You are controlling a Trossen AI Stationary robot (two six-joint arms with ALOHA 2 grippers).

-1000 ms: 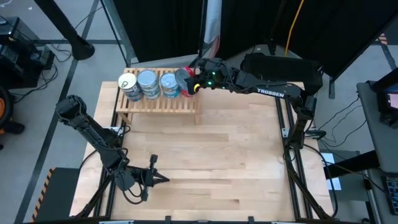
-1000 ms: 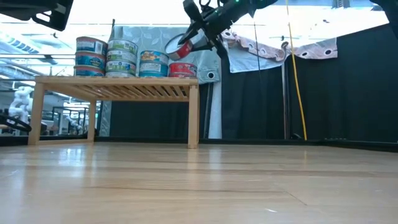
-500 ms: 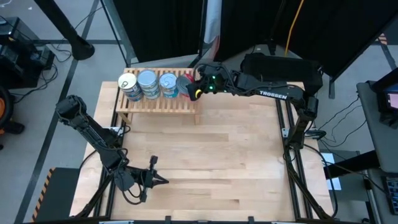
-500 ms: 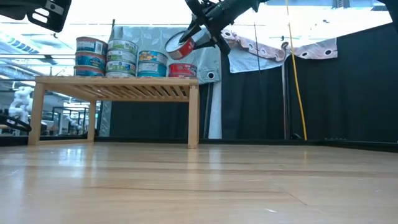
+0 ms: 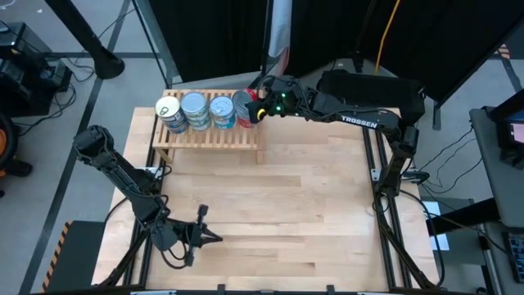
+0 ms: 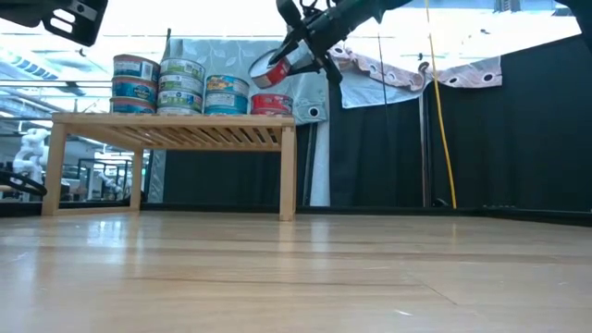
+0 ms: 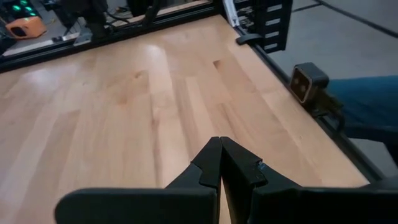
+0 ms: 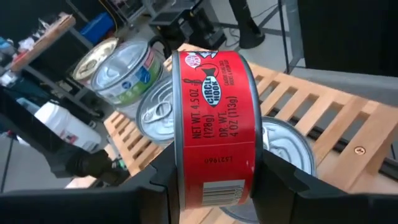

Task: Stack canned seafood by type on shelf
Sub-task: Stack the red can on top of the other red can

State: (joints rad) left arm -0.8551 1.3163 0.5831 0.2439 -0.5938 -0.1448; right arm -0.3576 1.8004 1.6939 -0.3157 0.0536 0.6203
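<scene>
The wooden slat shelf (image 5: pixel 209 136) stands at the table's far left and carries stacks of tins: a cream-topped stack (image 5: pixel 168 110), two silvery-topped stacks (image 5: pixel 194 107) (image 5: pixel 222 109), and a single red-labelled tin (image 6: pixel 271 104) at its right end. My right gripper (image 5: pixel 252 109) is shut on another red-labelled tin (image 8: pixel 214 118), which hangs tilted just above that single red one. My left gripper (image 5: pixel 214 237) is shut on nothing, low over the table's near left part. My right gripper pinches the red tin between its two fingers (image 8: pixel 155 180), one on each flat end (image 8: pixel 176 155), with the red side label facing the wrist camera. The fingers reach in from the table's right, slanting a little down. The tin is tilted and clear of the shelf (image 6: pixel 275 67).
Bare wooden tabletop (image 5: pixel 286 205) stretches between the shelf and my left arm. Dark curtains and a stand rise behind the shelf (image 6: pixel 388 139). The black frame rails (image 5: pixel 381 188) run along the table's right side.
</scene>
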